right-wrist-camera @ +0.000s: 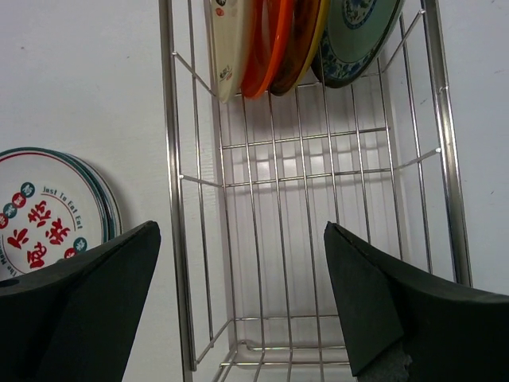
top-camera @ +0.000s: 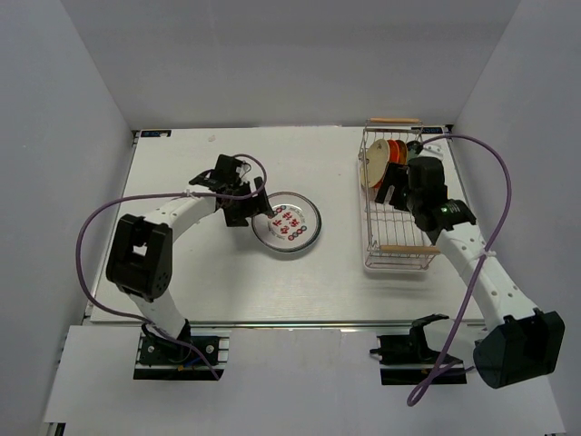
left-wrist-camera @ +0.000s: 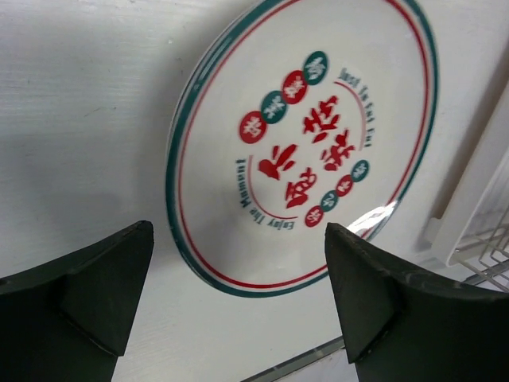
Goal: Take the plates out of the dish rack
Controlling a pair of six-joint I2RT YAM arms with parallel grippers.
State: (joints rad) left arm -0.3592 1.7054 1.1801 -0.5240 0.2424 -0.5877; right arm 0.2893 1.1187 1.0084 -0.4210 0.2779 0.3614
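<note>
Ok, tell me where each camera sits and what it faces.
Top external: overhead from behind, looking down on the table; left arm, right arm show.
Left wrist: past its open jaws, down at the printed plate.
Right wrist: past its open jaws, into the dish rack with standing plates.
Shared: all three see the printed plate.

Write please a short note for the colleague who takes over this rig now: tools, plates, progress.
Left tool: open, empty, at the edge of the green-red rimmed plate, which lies flat on top of a stack on the table.
Right tool: open, empty, above the dish rack.
Upright at the rack's far end, at least: white plate, orange plate, teal plate.
Done: a stack of plates unloaded. Left: the plates in the rack.
</note>
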